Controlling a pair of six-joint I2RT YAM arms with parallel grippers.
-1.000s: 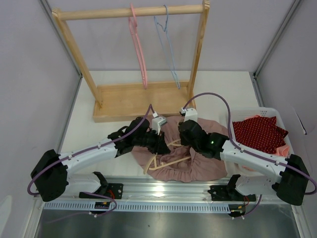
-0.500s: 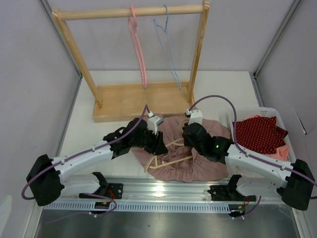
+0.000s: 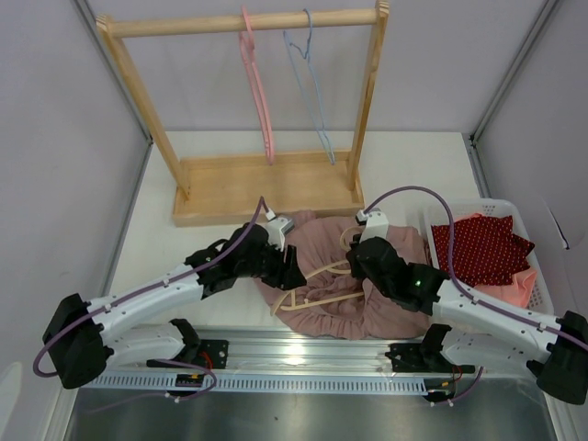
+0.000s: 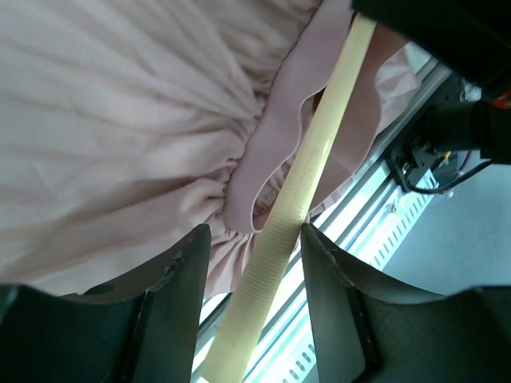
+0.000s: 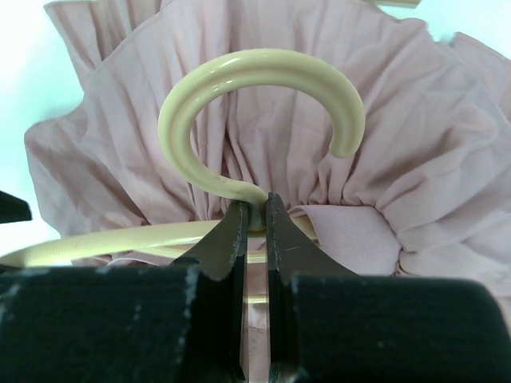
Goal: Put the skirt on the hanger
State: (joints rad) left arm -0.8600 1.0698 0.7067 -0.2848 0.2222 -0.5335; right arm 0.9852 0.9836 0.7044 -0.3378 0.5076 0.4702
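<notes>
The pink skirt (image 3: 342, 308) lies bunched on the table between the arms. A cream hanger (image 3: 317, 299) is held up over it. My right gripper (image 5: 255, 217) is shut on the hanger's neck just under its hook (image 5: 239, 68); in the top view it is at the skirt's far side (image 3: 360, 265). My left gripper (image 4: 254, 275) is open, with one hanger arm (image 4: 307, 179) running between its fingers and the skirt's waistband (image 4: 267, 171) beside it. In the top view it is at the skirt's left edge (image 3: 288, 276).
A wooden rack (image 3: 257, 188) stands at the back with a pink hanger (image 3: 257, 92) and a blue hanger (image 3: 312, 87) on its bar. A white basket (image 3: 528, 225) with a red dotted garment (image 3: 478, 246) is at the right. A metal rail (image 3: 303, 354) runs along the near edge.
The right gripper has moved right and toward the near edge, carrying the hanger by its neck. The left arm has drawn back left, still astride the hanger arm. The skirt has shifted slightly.
</notes>
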